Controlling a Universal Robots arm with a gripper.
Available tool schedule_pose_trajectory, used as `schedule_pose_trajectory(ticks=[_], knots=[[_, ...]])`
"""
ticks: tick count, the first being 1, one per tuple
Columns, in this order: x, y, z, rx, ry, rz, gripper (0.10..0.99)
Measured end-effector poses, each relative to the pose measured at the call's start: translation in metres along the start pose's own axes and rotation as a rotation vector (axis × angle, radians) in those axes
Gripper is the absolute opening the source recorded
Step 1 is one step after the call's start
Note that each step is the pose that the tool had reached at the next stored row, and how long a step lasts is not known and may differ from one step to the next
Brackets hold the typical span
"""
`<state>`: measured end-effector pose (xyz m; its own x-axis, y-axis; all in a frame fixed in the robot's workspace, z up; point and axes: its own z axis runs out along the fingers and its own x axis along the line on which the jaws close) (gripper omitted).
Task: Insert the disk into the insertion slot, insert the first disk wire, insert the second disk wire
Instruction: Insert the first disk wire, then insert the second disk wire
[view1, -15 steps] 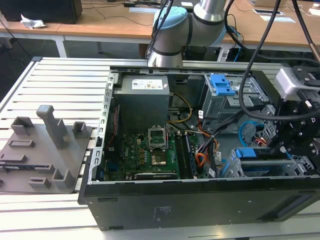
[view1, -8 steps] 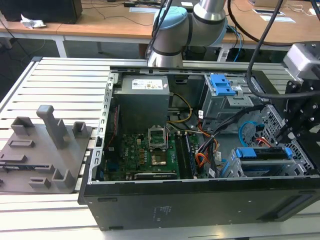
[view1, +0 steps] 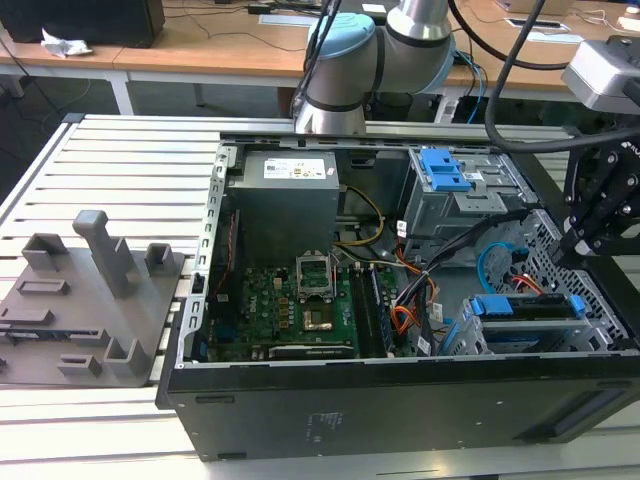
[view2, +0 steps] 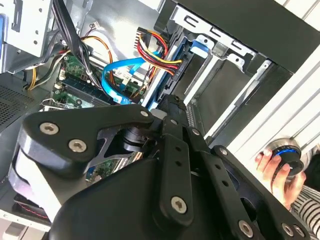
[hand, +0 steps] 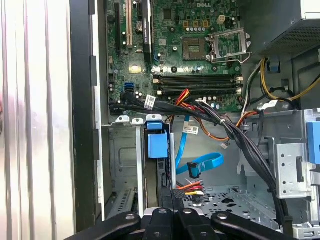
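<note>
The disk (view1: 525, 308), held in its bright blue frame, sits edge-up inside the insertion slot (view1: 455, 335) at the case's near corner on the exterior view's right. In the first wrist view the blue frame of the disk (hand: 156, 142) stands in the grey bay (hand: 122, 160). A red, yellow and black wire bundle (hand: 186, 189) reaches the disk's end, and a blue flat wire (hand: 205, 162) loops beside it; whether either is plugged in is hidden. My gripper (view1: 570, 248) hangs just above that corner, its black linkage (hand: 170, 222) over the wire ends.
The open case holds a motherboard (view1: 290, 300), a grey power supply (view1: 285, 195) and a taller cage with a blue latch (view1: 445, 170). A grey fixture block (view1: 90, 290) stands at the exterior view's left. A hand (view2: 277, 162) rests on a round knob outside the case.
</note>
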<state>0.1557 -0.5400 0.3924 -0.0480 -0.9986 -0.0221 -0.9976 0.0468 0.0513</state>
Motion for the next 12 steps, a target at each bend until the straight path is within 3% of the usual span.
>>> schedule_pose_trajectory(ticks=[7,9,10,12], knots=[[0.0000,0.0002,0.0000,0.000,0.0000,0.000,0.106],[0.0000,0.0003,0.0000,0.000,0.0000,0.000,0.235],[0.0000,0.0003,0.0000,0.000,0.0000,0.000,0.235],[0.0000,0.0004,0.0000,0.000,0.0000,0.000,0.361]])
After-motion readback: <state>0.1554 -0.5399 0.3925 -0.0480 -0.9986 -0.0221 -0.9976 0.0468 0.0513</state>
